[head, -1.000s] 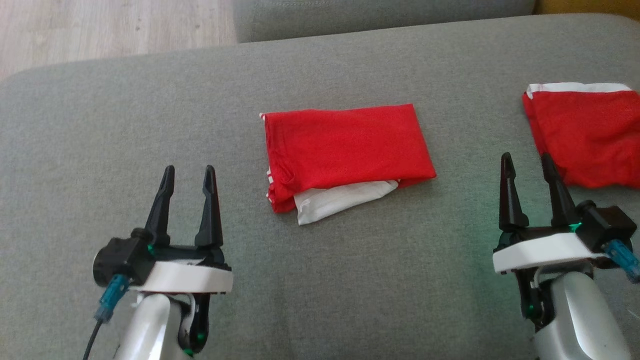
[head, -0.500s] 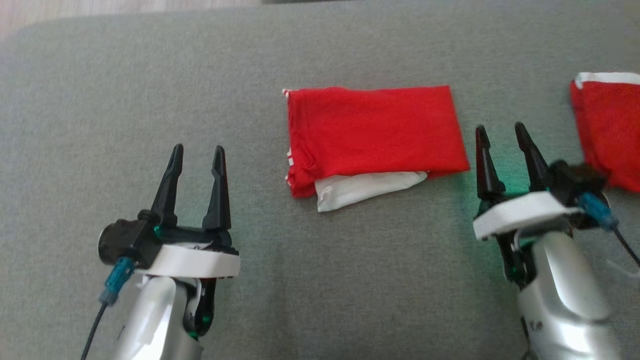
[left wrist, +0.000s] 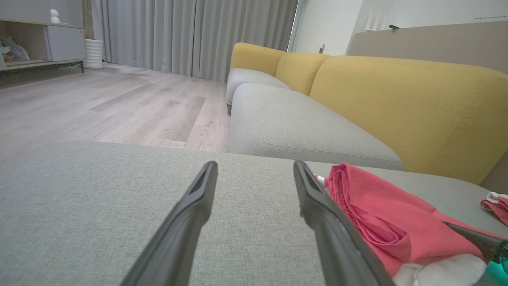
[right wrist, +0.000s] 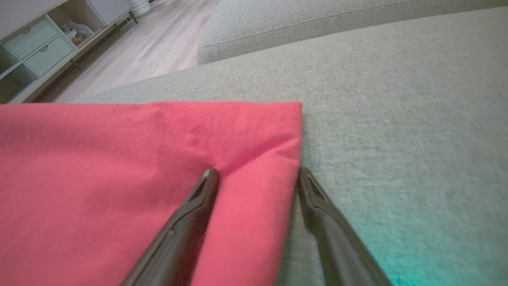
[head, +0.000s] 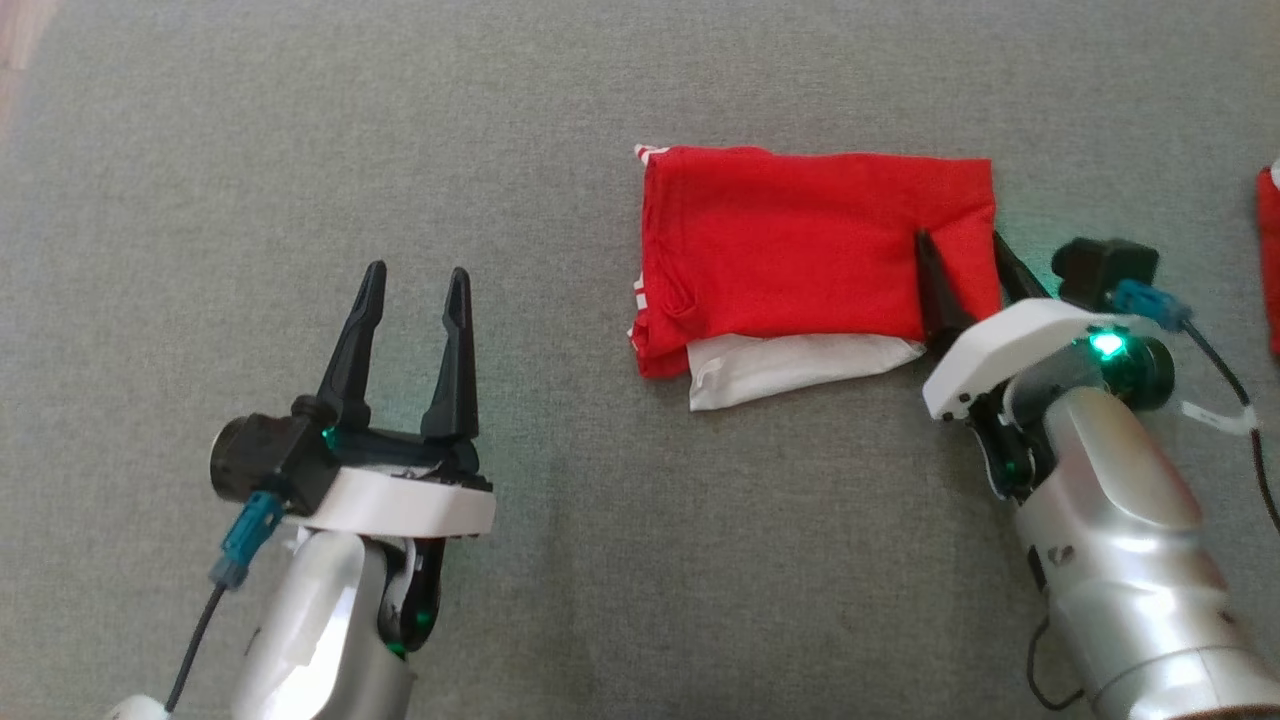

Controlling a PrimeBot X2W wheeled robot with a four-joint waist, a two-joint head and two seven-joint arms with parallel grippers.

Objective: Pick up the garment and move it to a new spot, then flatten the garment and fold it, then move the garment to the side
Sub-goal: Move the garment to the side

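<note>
Low on the left of the grey cushion [head: 300, 150], the left claw [head: 418, 272] points away over bare fabric, its jaws spread and gripping nothing; it is well apart from the garment [head: 800, 240], which lies to its right. On the right side, the right claw [head: 958, 240] is also released and wide, and it straddles the garment's right edge. In the right wrist view one finger [right wrist: 190, 214] presses on the red cloth and dents it into a crease, while the other finger [right wrist: 325, 222] rests on the cushion just beside the hem.

The garment is a folded red rectangle lying flat near the middle of the cushion, with a white layer [head: 790, 365] poking out from under its near edge. Further right, at the picture's border, a second red cloth [head: 1268, 260] lies apart from it.

Beyond the cushion, the left wrist view shows a yellow sofa back [left wrist: 397, 103], a wooden floor [left wrist: 119, 107] and grey curtains [left wrist: 178, 35].
</note>
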